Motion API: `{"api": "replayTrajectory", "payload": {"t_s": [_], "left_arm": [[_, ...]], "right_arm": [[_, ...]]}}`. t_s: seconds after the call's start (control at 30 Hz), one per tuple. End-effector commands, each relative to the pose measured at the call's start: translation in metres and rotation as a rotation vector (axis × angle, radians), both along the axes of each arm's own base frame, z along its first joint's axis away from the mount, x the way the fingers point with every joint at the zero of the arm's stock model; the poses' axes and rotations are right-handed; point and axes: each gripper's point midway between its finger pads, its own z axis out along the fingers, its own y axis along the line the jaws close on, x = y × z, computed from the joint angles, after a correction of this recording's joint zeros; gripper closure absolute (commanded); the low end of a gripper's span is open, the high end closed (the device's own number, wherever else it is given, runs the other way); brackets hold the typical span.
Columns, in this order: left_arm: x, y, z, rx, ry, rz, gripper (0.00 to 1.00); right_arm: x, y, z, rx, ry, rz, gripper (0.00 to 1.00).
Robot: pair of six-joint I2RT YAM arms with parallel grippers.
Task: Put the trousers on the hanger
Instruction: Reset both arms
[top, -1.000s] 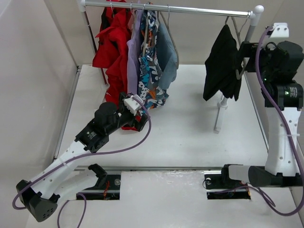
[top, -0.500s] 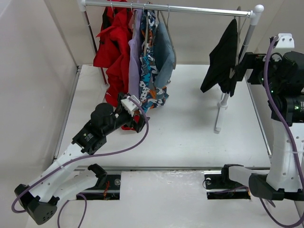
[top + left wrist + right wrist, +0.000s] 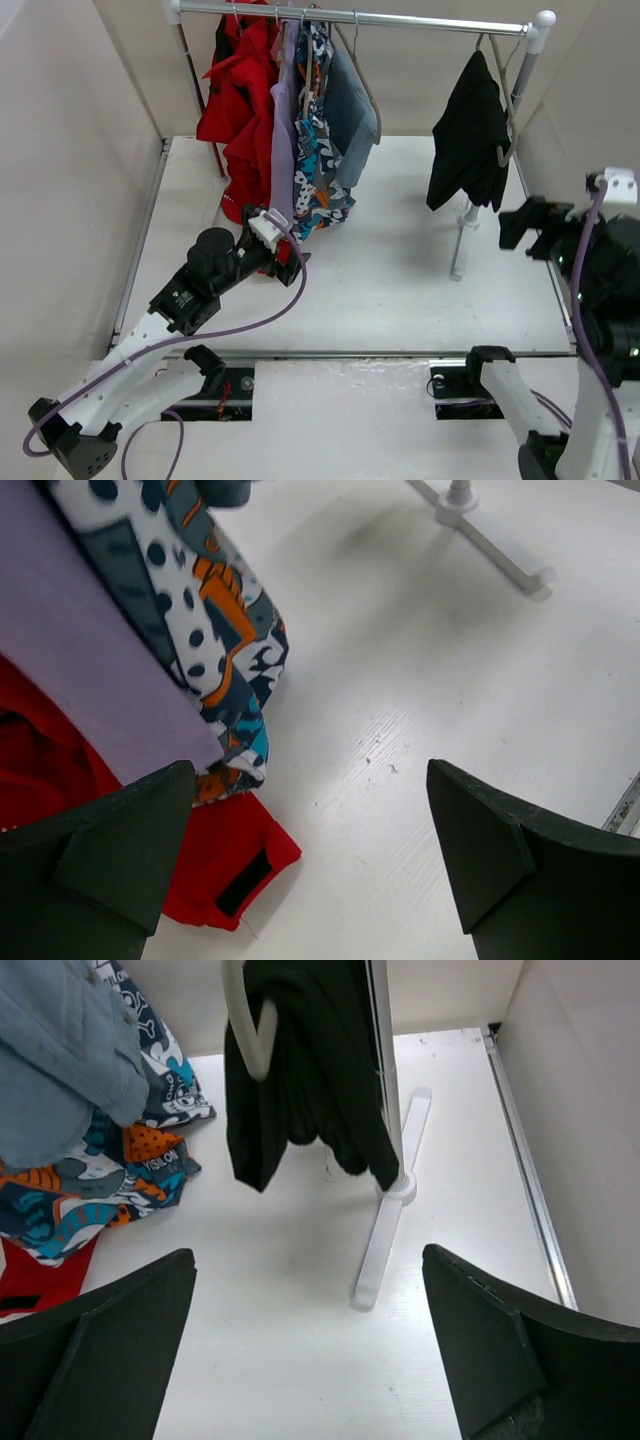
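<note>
The black trousers (image 3: 467, 135) hang draped over the grey-beige hanger (image 3: 506, 125) at the right end of the rail. In the right wrist view the trousers (image 3: 305, 1060) and the hanger's curved end (image 3: 250, 1030) hang ahead of my right gripper (image 3: 308, 1252). That gripper is open and empty. In the top view my right gripper (image 3: 530, 225) sits below and right of the trousers, apart from them. My left gripper (image 3: 287, 263) is open and empty by the hems of the other clothes, over bare table (image 3: 310, 765).
Red (image 3: 235, 100), lilac (image 3: 280, 130), patterned (image 3: 315, 140) and blue-grey (image 3: 352, 100) clothes hang on the left of the rail (image 3: 400, 19). The rack's white post and foot (image 3: 462, 240) stand under the trousers. Walls close in left and right.
My right arm has drawn back from the trousers toward the near edge. The trousers swung and now hang straight. My left arm has pulled back slightly.
</note>
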Motion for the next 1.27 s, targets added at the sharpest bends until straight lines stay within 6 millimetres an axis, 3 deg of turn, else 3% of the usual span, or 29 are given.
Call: {"api": "replayTrajectory", "payload": {"t_s": [0.0, 0.03, 0.07, 0.1, 0.13, 0.17, 0.2, 0.23, 0.27, 0.37, 0.6, 0.83, 1.23], "left_arm": [[0.006, 0.016, -0.007, -0.063, 0.032, 0.112, 0.01], [0.009, 0.021, -0.011, -0.090, 0.053, 0.154, 0.01], [0.012, 0.028, -0.018, -0.120, 0.089, 0.209, 0.01], [0.018, 0.039, -0.033, -0.189, 0.165, 0.321, 0.01], [0.021, 0.050, -0.039, -0.227, 0.191, 0.389, 0.01], [0.024, 0.057, -0.051, -0.245, 0.225, 0.442, 0.01], [0.029, 0.070, -0.065, -0.283, 0.256, 0.528, 0.01], [0.030, 0.077, -0.068, -0.304, 0.258, 0.561, 0.01], [0.031, 0.083, -0.073, -0.312, 0.265, 0.591, 0.01], [0.034, 0.099, -0.087, -0.317, 0.260, 0.646, 0.01], [0.035, 0.112, -0.087, -0.338, 0.211, 0.668, 0.01], [0.036, 0.118, -0.085, -0.354, 0.195, 0.684, 0.01], [0.035, 0.118, -0.088, -0.346, 0.193, 0.674, 0.01]], "right_arm": [[-0.023, -0.007, -0.057, 0.053, 0.104, -0.073, 0.00], [-0.031, -0.007, -0.068, 0.070, 0.104, -0.087, 0.00], [-0.053, -0.004, -0.071, 0.113, 0.044, -0.095, 0.00], [-0.060, -0.003, -0.083, 0.135, 0.040, -0.100, 0.00], [-0.059, 0.002, -0.109, 0.156, 0.068, -0.082, 0.00], [-0.076, 0.006, -0.115, 0.172, 0.010, -0.061, 0.00], [-0.083, 0.014, -0.136, 0.200, 0.005, -0.026, 0.00], [-0.084, 0.017, -0.136, 0.203, 0.007, -0.009, 0.00], [-0.088, 0.018, -0.151, 0.218, -0.004, -0.011, 0.00], [-0.092, 0.020, -0.168, 0.267, -0.008, -0.021, 0.00], [-0.104, 0.012, -0.159, 0.275, -0.095, -0.071, 0.00], [-0.097, 0.006, -0.165, 0.269, -0.030, -0.110, 0.00], [-0.101, 0.004, -0.164, 0.268, -0.051, -0.116, 0.00]]}}
